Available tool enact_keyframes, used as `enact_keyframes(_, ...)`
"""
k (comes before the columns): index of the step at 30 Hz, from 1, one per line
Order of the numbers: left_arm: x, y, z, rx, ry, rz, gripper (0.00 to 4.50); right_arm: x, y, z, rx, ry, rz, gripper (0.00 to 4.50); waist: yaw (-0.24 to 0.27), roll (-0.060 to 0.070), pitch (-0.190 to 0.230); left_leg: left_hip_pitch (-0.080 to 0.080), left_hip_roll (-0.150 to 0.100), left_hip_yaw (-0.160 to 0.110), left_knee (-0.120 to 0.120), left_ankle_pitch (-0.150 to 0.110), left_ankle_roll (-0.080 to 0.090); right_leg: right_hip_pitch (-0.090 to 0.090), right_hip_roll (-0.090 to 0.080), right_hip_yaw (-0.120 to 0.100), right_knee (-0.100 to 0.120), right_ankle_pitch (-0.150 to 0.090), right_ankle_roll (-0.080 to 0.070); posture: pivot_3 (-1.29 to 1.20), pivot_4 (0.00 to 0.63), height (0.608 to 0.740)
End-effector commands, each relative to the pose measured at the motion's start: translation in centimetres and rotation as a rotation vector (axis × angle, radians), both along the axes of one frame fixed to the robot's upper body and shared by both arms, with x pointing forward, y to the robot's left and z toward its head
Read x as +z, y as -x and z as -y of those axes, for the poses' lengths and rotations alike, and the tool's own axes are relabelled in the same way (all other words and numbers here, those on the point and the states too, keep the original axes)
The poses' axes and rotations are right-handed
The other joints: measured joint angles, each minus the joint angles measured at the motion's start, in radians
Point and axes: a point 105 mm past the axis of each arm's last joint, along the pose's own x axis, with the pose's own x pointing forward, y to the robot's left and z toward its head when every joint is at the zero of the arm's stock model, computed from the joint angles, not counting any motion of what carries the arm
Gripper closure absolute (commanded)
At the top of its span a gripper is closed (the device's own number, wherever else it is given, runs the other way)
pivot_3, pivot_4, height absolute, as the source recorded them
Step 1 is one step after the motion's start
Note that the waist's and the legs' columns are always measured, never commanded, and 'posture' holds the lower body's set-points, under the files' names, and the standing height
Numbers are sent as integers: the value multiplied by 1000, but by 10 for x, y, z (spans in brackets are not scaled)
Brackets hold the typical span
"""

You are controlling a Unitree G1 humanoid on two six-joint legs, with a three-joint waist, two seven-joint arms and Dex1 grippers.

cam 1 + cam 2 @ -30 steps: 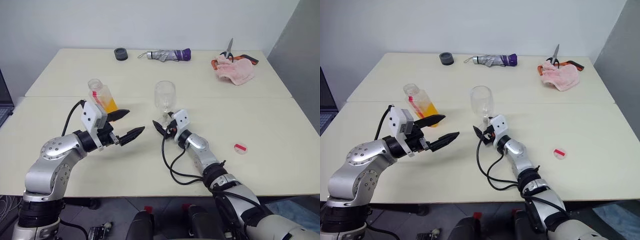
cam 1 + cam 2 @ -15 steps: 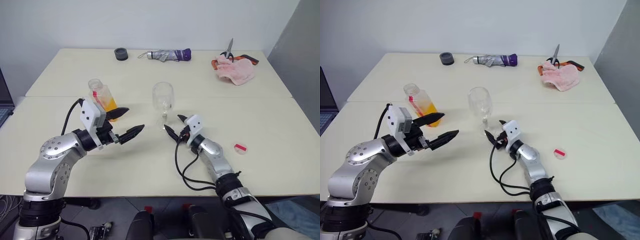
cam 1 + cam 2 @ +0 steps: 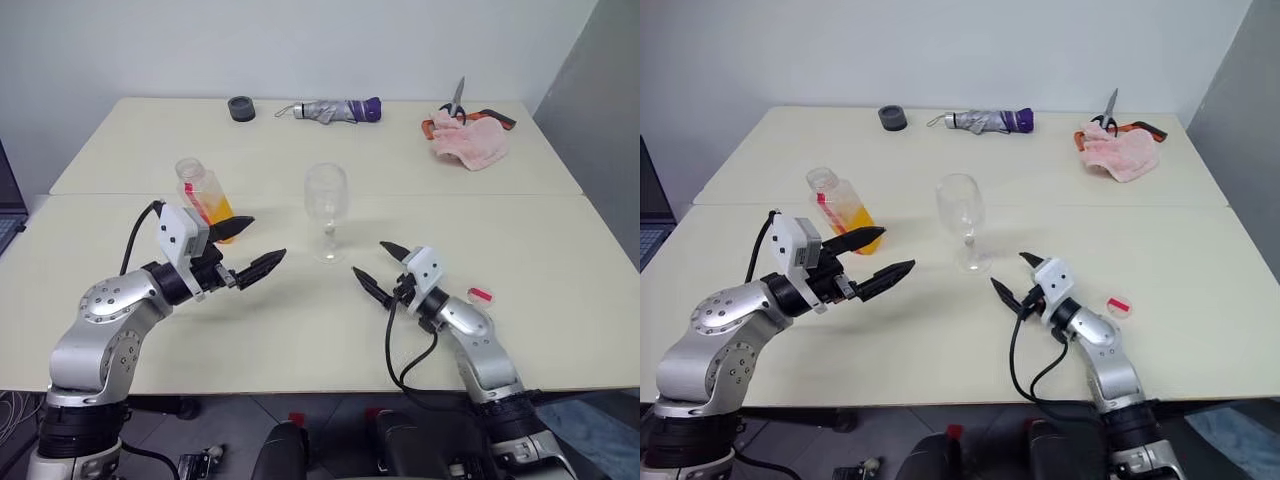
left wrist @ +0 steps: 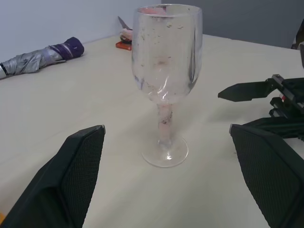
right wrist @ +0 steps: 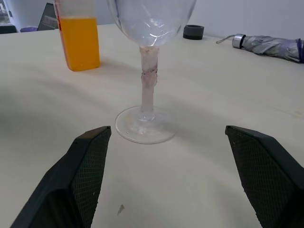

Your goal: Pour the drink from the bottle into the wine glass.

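Wine glass (image 3: 327,212) stands upright and empty mid-tabletop (image 3: 520,230); bottle (image 3: 203,197) with orange drink (image 3: 218,212) stands left of it, uncapped. Left hand (image 3: 253,246) wide, empty, just beside bottle. Right hand (image 3: 381,267) wide, empty, near the glass. Risk: a finger clips the bottle on approach and tips it, spilling.

The right gripper (image 5: 166,178) has its two black fingers (image 5: 78,183) spread wide and holds nothing, pointing at the wine glass (image 5: 147,71), which stands upright on the pale tabletop (image 5: 213,95) a little beyond the fingertips. Left of the glass and farther off stands the bottle (image 5: 78,35), with the orange drink (image 5: 81,43) in it. At the far edge of the tabletop lie a dark round ring (image 5: 193,32) and, to its right, a folded grey umbrella (image 5: 268,46).
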Motion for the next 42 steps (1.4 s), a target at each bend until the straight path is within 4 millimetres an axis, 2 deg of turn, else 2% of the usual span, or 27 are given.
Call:
enact_keyframes(1,15,4,0,10,0,75,0,25,6,5,4,-38,55,401,0,0,0,0,0,0,0,0,0,0,0,0,0,0,0,0,150,740)
enact_keyframes(9,15,6,1,28,5,81,0,33,18,12,17,-6,66,401,2,0,0,0,0,0,0,0,0,0,0,0,0,0,0,0,150,740)
enact_keyframes(20,14,5,-4,56,18,95,0,37,28,10,40,-17,71,401,2,0,0,0,-1,0,0,0,0,0,0,0,0,0,0,0,150,740)
enact_keyframes(25,10,4,-8,84,24,90,0,40,37,7,126,-6,62,401,2,0,0,0,-1,0,0,0,0,0,0,0,0,0,0,0,150,740)
enact_keyframes(32,-22,-3,-41,340,34,84,0,43,54,3,251,9,6,401,3,0,0,0,0,0,0,0,0,1,0,0,0,0,0,0,150,740)
enact_keyframes(37,-45,-3,-61,526,21,81,0,43,56,2,268,19,-3,401,4,-1,0,1,0,-1,1,0,0,1,0,0,-1,0,0,0,150,740)
enact_keyframes(42,-60,-3,-83,661,28,41,0,38,68,-3,344,58,-40,401,8,-1,0,0,0,-1,1,0,0,2,0,-1,-1,0,0,0,150,740)
